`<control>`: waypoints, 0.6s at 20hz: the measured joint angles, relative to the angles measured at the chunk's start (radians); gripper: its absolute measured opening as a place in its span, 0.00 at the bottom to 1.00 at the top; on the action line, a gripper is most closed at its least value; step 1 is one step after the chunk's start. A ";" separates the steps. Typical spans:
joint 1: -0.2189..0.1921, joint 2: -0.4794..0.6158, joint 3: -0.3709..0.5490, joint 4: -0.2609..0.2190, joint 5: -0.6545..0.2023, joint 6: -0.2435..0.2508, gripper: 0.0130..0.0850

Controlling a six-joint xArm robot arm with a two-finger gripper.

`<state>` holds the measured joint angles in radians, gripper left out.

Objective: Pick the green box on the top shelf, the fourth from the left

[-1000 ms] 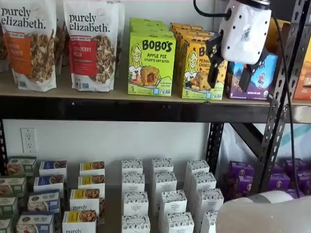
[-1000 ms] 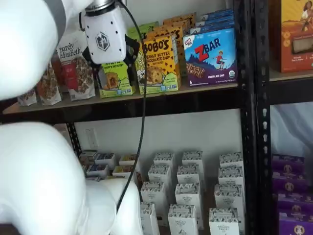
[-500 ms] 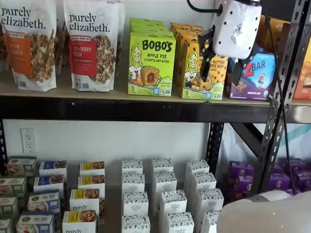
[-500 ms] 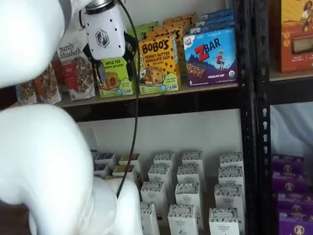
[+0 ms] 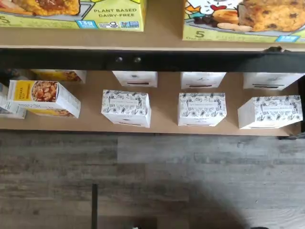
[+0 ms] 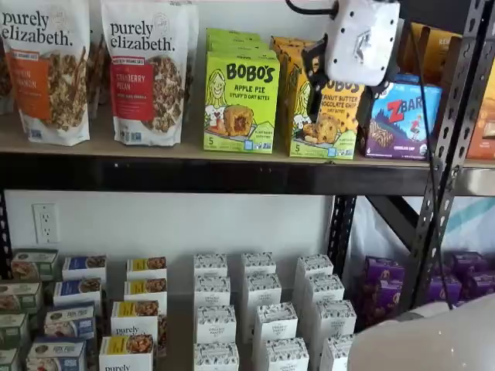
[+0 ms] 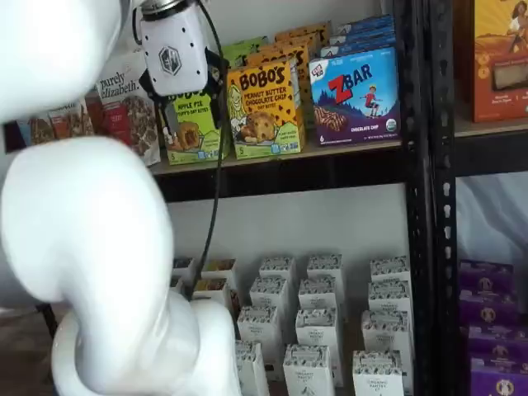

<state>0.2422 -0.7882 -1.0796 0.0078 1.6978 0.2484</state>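
The green box [image 6: 240,102] stands upright on the top shelf [image 6: 178,151], at the front of its row, with identical cartons lined up behind it; a yellow-orange box [image 6: 325,108] stands just beside it on one side and two granola bags [image 6: 147,69] stand on the other. Nothing yet grips the green box, so the pick itself is judged to be wholly ahead. The pincer [image 7: 191,111], a white body with two black fingers hanging below, sits in front of the shelf at carton height; in one shelf view it overlaps the green box, in the other it overlaps the yellow-orange box [image 6: 340,89], so its sideways alignment with the target cannot be settled from these views. A gap shows between the two fingers [image 7: 165,115] and they hold nothing: the pincer is open. The wrist view shows the lower edge of the green box [image 5: 71,12] and its neighbour above the black front rail [image 5: 143,59], with small white boxes [image 5: 126,109] on the level below and grey floor beyond. Remaining, by judgement: centring on the green box, advancing the fingers around it, closing, and drawing it off the top shelf.
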 joint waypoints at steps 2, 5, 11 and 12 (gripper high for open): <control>0.011 0.018 -0.007 -0.003 -0.004 0.010 1.00; 0.020 0.050 -0.014 -0.005 -0.032 0.020 1.00; 0.022 0.125 -0.050 -0.029 -0.090 0.021 1.00; 0.022 0.137 -0.058 -0.035 -0.097 0.021 1.00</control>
<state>0.2647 -0.6512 -1.1378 -0.0271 1.6003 0.2695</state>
